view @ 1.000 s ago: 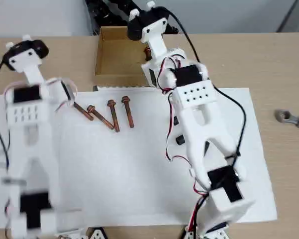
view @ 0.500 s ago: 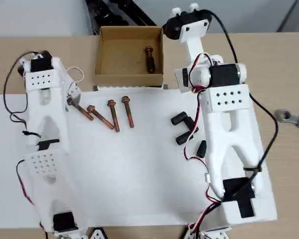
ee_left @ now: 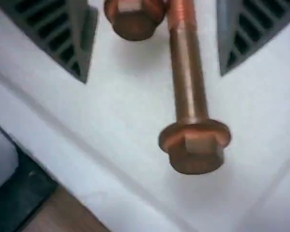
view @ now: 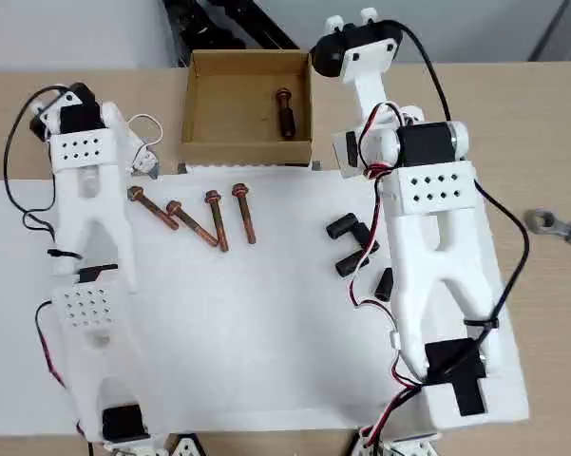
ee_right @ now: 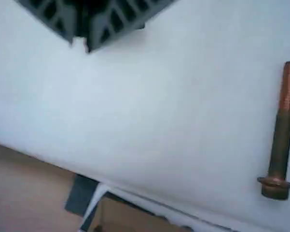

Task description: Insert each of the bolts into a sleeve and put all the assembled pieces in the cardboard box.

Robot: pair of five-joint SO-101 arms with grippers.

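Four copper-coloured bolts (view: 217, 221), smooth-shanked with flanged hexagonal heads, lie side by side on a matte white sheet (view: 237, 332) that covers the wooden desk (view: 532, 114), toward its far left corner. The left pincer (ee_left: 154, 70) hangs low over the bolt nearest the left edge. Its ribbed dark fingers (ee_left: 72, 38) are spread wide on either side of the shank and grip nothing, and the next bolt's head sits just beside. Four short black cylindrical sleeves (view: 342, 226) are scattered on the sheet toward the right edge, partly under the right arm. The right pincer (ee_right: 87, 41) is over bare sheet near the box; whether it is open or shut cannot be told. The open brown cardboard box (view: 201, 104), straight-walled, stands at the far edge just beyond the sheet's rim. It holds one assembled piece (view: 285, 112), a bolt in a black sleeve, near its right wall. A broad stretch of plain sheet runs between the arms toward the near edge. A metal tool (view: 556, 226) lies near the right edge.
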